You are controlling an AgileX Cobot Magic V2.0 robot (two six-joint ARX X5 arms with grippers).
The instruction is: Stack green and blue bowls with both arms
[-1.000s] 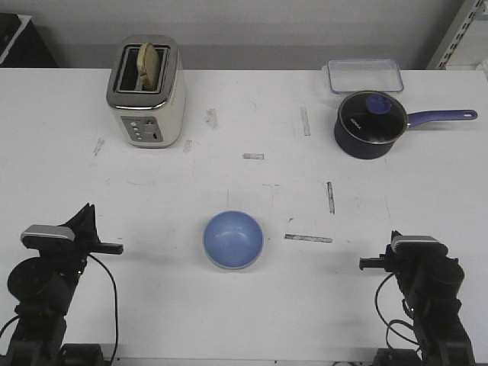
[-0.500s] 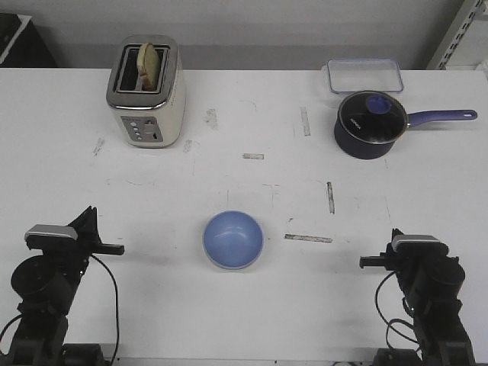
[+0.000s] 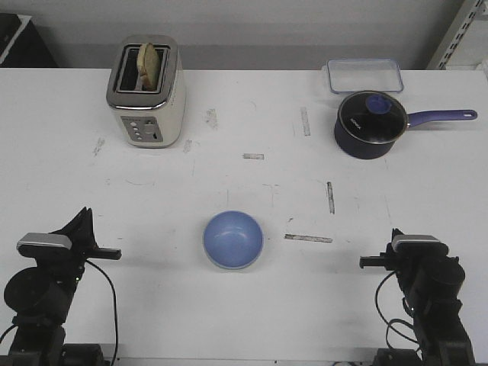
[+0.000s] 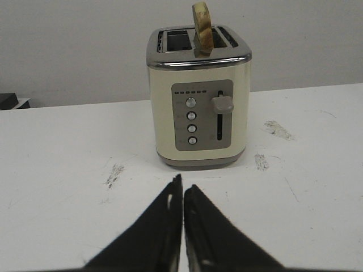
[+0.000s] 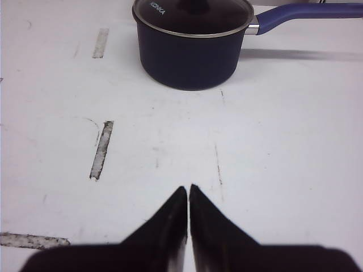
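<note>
While blue bowl [image 3: 233,239] sits mouth-up — left tool [image 4: 182,192] closed, empty | right tool [image 5: 188,194] likewise

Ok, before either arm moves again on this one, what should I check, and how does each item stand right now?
1. Light blue round bowl sits upright, apart from both arms: ok.
2. Pale green bowl beneath it: only a faint pale edge shows, cannot tell.
3. Left gripper shut and empty: ok.
4. Right gripper shut and empty: ok.
5. Cream toaster and dark blue saucepan stand far from the bowl: ok.
6. Stack finished: cannot tell.
</note>
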